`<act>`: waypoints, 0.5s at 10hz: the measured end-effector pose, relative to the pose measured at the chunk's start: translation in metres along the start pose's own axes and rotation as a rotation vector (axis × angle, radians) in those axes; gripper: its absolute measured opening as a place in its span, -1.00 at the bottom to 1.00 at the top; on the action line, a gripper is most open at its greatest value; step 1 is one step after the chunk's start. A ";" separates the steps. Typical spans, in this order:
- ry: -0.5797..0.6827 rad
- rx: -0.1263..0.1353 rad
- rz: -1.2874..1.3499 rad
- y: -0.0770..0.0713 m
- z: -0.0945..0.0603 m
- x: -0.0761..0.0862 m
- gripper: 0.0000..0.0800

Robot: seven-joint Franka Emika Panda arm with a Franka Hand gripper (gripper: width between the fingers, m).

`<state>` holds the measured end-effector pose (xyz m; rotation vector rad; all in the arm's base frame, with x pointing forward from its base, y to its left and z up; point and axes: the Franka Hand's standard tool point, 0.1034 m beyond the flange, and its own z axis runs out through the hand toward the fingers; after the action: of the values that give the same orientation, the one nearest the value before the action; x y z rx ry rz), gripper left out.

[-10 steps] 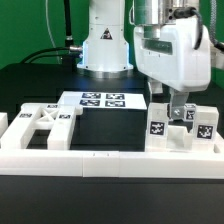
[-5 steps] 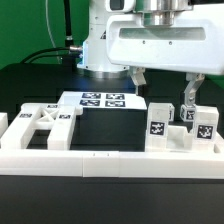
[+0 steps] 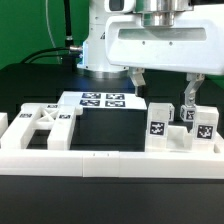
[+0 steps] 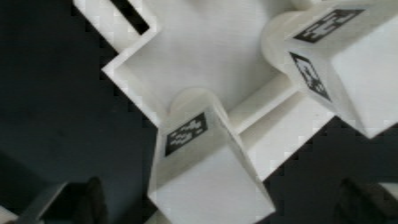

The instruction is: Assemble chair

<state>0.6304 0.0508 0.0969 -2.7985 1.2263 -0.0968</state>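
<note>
White plastic pieces of the small blocky chair (image 3: 157,118), each bearing black-and-white square tags, lie on the black bench (image 3: 100,130). Post legs look joined to the seat piece. A flat X-braced frame (image 3: 45,125) lies toward the exterior view's left. A cluster of upright blocks, among them a tagged post leg (image 3: 157,120), stands toward its right. All of these sit just behind the long plain white border rail (image 3: 110,160), with the thin flat white marker board (image 3: 100,100) farther back.

I judge the assembly partly done, with legs already set in the seat.

The jaws are spread wide and hold nothing. They hang over the right-hand cluster, straddling the post leg (image 4: 192,140). In the wrist view it rises between the two dark fingertips (image 4: 71,200), apart from both.
</note>
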 end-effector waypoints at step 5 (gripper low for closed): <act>0.006 0.008 -0.137 0.022 -0.007 -0.011 0.62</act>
<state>0.6061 0.0439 0.1014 -2.8746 1.0309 -0.1186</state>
